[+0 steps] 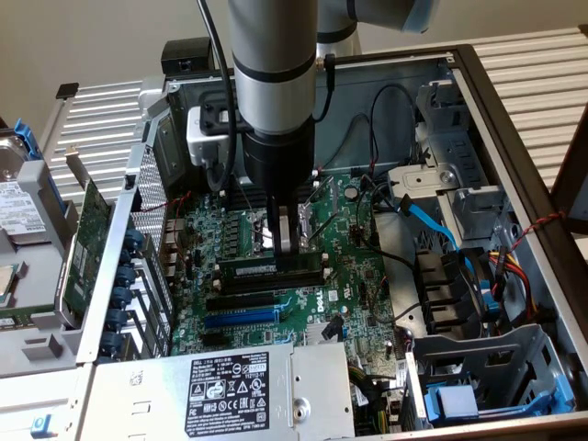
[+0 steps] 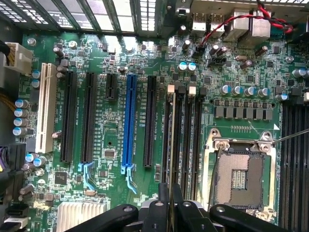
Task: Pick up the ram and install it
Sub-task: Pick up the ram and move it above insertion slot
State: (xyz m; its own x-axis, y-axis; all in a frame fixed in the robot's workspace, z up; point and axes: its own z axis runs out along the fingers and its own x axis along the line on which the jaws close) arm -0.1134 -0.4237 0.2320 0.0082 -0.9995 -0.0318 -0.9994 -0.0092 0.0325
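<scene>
Inspection of the open computer case point(image 1: 514, 129): the arm point(image 1: 271, 73) stands upright over the motherboard point(image 1: 354, 294), its pincer point(image 1: 283, 250) lowered among the board's components. The pincer is clenched on the ram point(image 1: 253, 267), gripping the stick by its upper edge near mid-length. In the exterior view the ram stands on edge, level with the board, its pale label strip facing the camera, just above the black and blue expansion slots. The wrist view shows the ram point(image 2: 172, 145) edge-on as a thin line running out from between the closed pincer point(image 2: 170, 203). It lies in line with the bank of memory slots point(image 2: 188, 140), over the slot at the side of the bank nearest the long black expansion slot point(image 2: 150, 121) and away from the empty processor socket point(image 2: 239, 179). The blue slot point(image 2: 129, 121) lies further off on that same side. Assessment of progress: the pick-up is complete and the stick has been brought to the slot and aligned with it along its length. The lower edge appears to be at or in the mouth of the slot. Whether it is pressed fully home cannot be confirmed, as the state of the end clips is not readable. The grip has not been let go, so the installation cannot be judged finished. A larger green card with a metal bracket point(image 1: 87, 239) stands outside the case wall at the exterior view's left, well apart from the work.
</scene>
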